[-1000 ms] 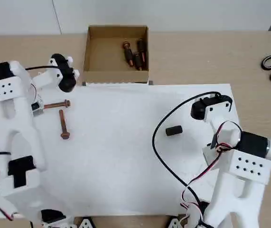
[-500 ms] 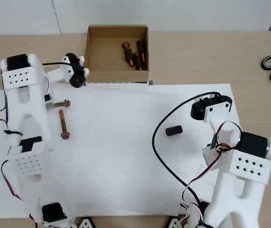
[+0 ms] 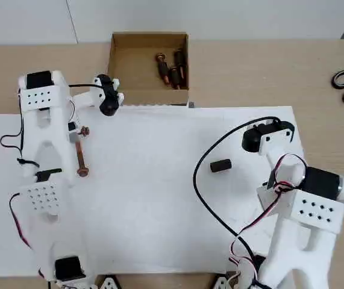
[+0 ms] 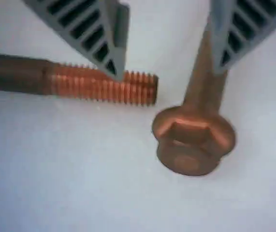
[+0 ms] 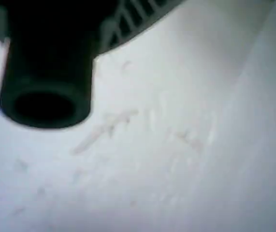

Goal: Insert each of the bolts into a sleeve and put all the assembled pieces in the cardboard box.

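The left gripper (image 4: 169, 70) is held open to a moderate width just above the white sheet (image 3: 159, 211), its grey, ribbed fingers (image 4: 104, 34) tapering to wedge-shaped tips. Two copper-coloured bolts are seen at those tips. The flanged bolt (image 4: 193, 145) has a hexagonal head on a round flange, and its smooth shank runs up behind one fingertip. The threaded bolt (image 4: 79, 84) is laid crosswise, its finely threaded end passing just under the other fingertip and stopping in the gap between the two. Neither bolt is gripped.

A black sleeve (image 5: 48, 67), a smooth matte tube with a hollow round mouth, appears to be clamped in the right gripper (image 5: 48, 34), though the contact is poorly shown; ribbed grey finger is seen on either side of it.

A second sleeve (image 3: 220, 165) is laid on the sheet near the right arm's tip, apart from it. The open cardboard box (image 3: 132, 72) is placed just beyond the left arm's tip, with assembled pieces (image 3: 173, 67) inside.
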Controlling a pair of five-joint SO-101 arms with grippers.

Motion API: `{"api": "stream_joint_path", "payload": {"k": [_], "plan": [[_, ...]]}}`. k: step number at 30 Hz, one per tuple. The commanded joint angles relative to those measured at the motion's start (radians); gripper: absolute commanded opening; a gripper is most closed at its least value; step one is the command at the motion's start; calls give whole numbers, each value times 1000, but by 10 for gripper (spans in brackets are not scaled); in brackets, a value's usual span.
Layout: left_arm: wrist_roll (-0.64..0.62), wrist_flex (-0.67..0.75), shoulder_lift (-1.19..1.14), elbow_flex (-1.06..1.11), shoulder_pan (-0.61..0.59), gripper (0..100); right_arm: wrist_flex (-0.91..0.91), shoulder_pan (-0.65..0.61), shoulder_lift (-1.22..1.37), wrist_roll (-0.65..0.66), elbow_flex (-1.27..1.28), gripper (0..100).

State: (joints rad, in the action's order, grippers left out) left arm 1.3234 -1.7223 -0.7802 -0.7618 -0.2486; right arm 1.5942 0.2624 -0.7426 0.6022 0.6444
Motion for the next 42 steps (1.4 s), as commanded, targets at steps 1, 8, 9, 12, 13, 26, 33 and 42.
{"api": "stream_joint_path", "payload": {"k": [1, 8, 9, 12, 13, 26, 33, 42], "plan": [[124, 6, -23, -97, 3, 116, -5, 8, -15, -8, -5, 13], [124, 6, -158, -251, 9, 116, -4, 8, -16, -8, -5, 13], [124, 6, -178, -269, 9, 116, -4, 8, -16, -8, -5, 13], [124, 6, -235, -325, 11, 116, -4, 8, -16, -8, -5, 13], [124, 6, -252, -341, 11, 116, -4, 8, -15, -8, -5, 13], [51, -20, -318, -429, 21, 6, -5, 7, -22, -8, -8, 10], [-5, -31, -206, -421, 32, 5, -4, 7, -24, -8, -14, 10], [-6, -32, 68, -202, 37, 5, 1, 7, -24, -6, -26, 9]]}}
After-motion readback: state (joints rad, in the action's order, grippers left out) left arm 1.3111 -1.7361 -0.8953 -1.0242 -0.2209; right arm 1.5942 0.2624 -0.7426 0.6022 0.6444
